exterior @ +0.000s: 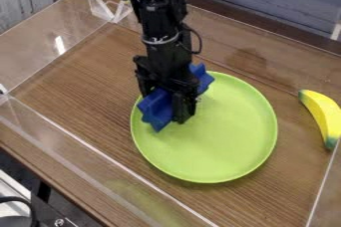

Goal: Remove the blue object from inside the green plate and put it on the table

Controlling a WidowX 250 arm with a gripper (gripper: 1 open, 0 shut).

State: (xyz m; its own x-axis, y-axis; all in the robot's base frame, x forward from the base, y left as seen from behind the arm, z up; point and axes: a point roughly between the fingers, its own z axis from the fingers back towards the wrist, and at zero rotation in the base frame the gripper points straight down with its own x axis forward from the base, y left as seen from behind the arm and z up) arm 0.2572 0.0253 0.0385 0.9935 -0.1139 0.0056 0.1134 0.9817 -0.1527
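The blue object (pixel 160 109) is a royal-blue ridged block lying at the left side of the lime-green plate (pixel 233 136). My black gripper (pixel 174 112) reaches straight down onto it, with its fingers on either side of the block's middle. The jaws appear closed on the block. Parts of the block show to the lower left and upper right of the gripper. The block seems to sit low, at or just above the plate's surface. The wood-grain table (pixel 80 82) spreads out around the plate.
A yellow banana (pixel 321 116) lies on the table right of the plate. Clear acrylic walls (pixel 40 42) border the table at the left, front and right. Bare table lies left of and behind the plate.
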